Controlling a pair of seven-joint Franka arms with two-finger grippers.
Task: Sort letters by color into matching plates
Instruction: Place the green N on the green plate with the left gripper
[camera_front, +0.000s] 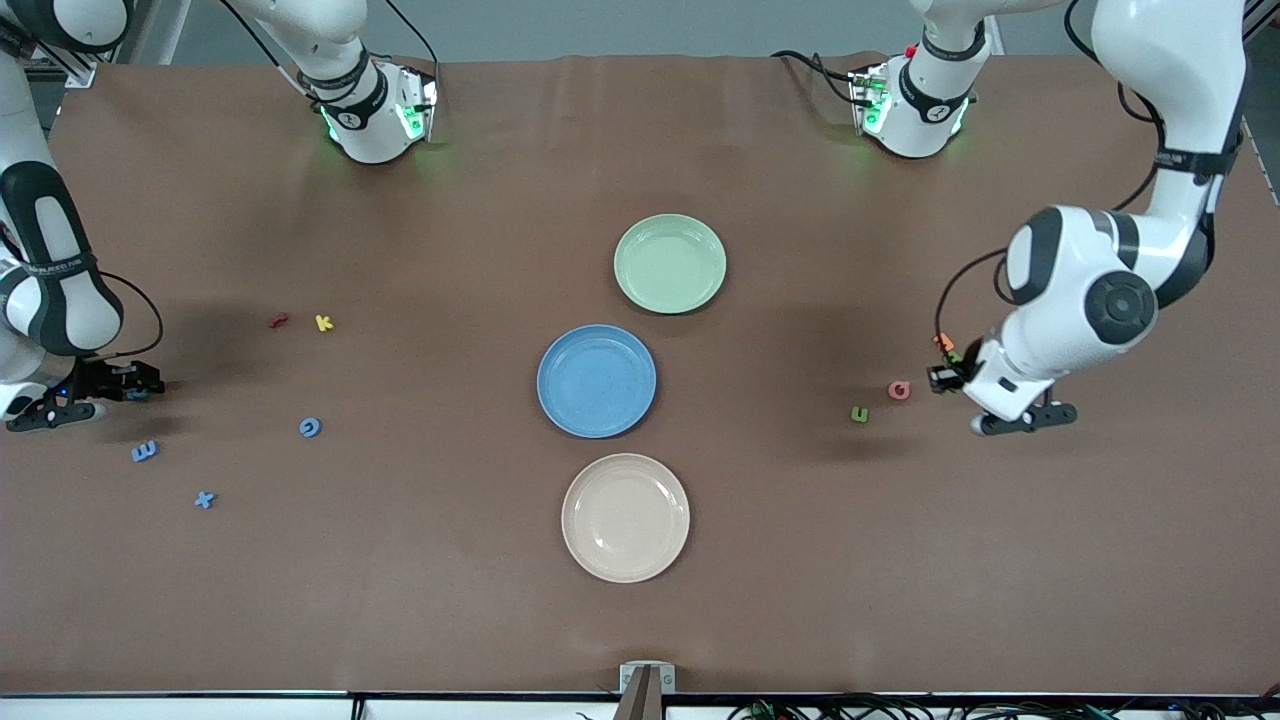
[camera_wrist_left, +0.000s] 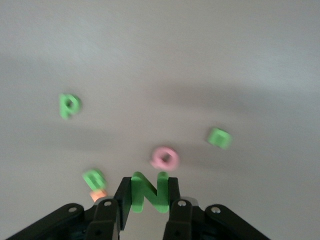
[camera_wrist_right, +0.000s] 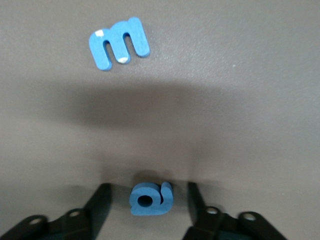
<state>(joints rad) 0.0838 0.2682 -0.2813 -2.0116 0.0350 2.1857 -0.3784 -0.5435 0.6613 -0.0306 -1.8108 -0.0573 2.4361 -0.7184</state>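
I was mid-pickup on both sides. My left gripper (camera_wrist_left: 149, 192) pinched a green N (camera_wrist_left: 148, 190), lifted over the table near a pink O (camera_wrist_left: 164, 158); next, carry it to the green plate (camera_front: 670, 263). My right gripper (camera_wrist_right: 146, 200) stood spread around a blue letter (camera_wrist_right: 150, 198) on the table, needing to shut before going to the blue plate (camera_front: 597, 380).

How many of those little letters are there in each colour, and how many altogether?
Blue letters: 4
Green letters: 4
Red letter: 1
Yellow letter: 1
Pink letter: 1
Orange letter: 1
Total: 12
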